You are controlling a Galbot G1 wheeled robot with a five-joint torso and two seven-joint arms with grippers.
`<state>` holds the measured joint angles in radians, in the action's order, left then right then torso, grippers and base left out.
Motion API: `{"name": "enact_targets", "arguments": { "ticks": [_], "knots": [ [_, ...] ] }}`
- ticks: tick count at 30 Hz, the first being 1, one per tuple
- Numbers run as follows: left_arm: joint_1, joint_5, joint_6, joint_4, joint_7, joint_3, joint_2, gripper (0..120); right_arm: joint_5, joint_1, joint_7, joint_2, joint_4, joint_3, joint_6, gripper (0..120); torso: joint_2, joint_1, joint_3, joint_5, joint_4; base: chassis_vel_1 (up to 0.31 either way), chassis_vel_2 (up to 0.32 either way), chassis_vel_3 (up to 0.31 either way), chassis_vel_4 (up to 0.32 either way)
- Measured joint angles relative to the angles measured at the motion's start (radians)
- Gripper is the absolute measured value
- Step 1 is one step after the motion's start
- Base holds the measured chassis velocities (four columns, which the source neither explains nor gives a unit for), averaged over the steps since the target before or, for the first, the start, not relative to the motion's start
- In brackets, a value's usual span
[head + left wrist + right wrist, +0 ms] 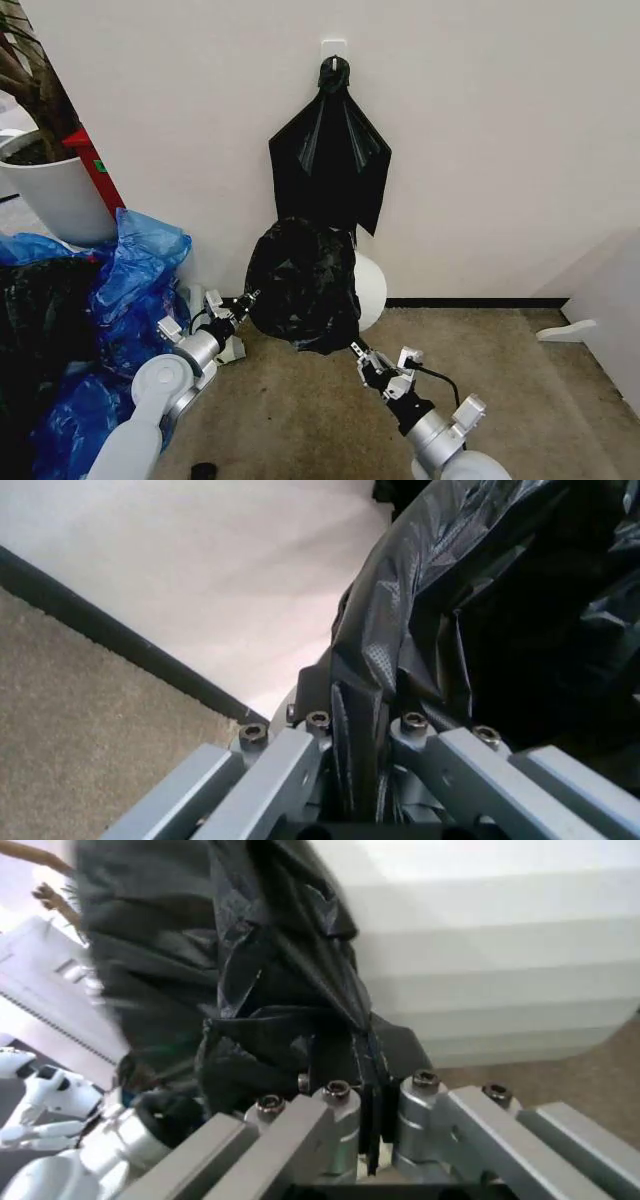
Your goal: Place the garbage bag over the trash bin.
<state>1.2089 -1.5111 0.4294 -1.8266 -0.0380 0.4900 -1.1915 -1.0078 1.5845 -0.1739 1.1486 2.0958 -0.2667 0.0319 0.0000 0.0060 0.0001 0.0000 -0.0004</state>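
**Both grippers pinch the black bag at the white bucket**

The garbage bag [300, 285], a thin, glossy, wrinkled black plastic sack, is draped over the trash bin [371, 288], a small round white plastic bucket standing upright on the tan carpet floor [300, 410] against the white wall [480, 140]. In the head view only a curved white part of the bucket shows, at about 3 o'clock of the bag's bulk; the rest is covered by the film.

The left gripper [250, 299] meets the bag's edge at about 9 o'clock of the bundle. In the left wrist view its grey metal fingers [290, 761] are drawn narrow, with a pleat of black film running down between them, so the bag is clamped in the slot.

The right gripper [357, 349] sits at about 5 o'clock of the bundle, at the bag's lowest hanging fold. In the right wrist view its fingers [330, 1121] are likewise nearly together, with a thin strip of film held between them and the bucket's white side just behind.

Directly at 12 o'clock of the bundle, a fan-shaped black bunch of bags [330, 160] hangs from a hook on the wall. At 9 o'clock, bright blue plastic bags [140, 270] lie heaped beside a large white planter pot [55, 195].
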Motion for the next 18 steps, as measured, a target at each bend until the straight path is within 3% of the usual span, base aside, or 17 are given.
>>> {"name": "enact_targets", "arguments": {
  "ticks": [11,18],
  "knots": [
    [0.021,-0.007,0.021,-0.048,-0.007,-0.001,-0.003,1,0.006,-0.064,0.007,0.016,-0.126,-0.038,0.007,0,0.0,0.0,0.0,0.0002,0.0001,0.0,0.0,0.0,0.0],
    [0.038,-0.002,0.031,-0.079,-0.021,-0.001,-0.005,1,0.02,-0.062,0.026,0.016,-0.124,-0.035,0.012,0,0.0,0.0,0.0,0.0002,0.0002,0.0,0.0,0.0,0.0]
  ]
}}
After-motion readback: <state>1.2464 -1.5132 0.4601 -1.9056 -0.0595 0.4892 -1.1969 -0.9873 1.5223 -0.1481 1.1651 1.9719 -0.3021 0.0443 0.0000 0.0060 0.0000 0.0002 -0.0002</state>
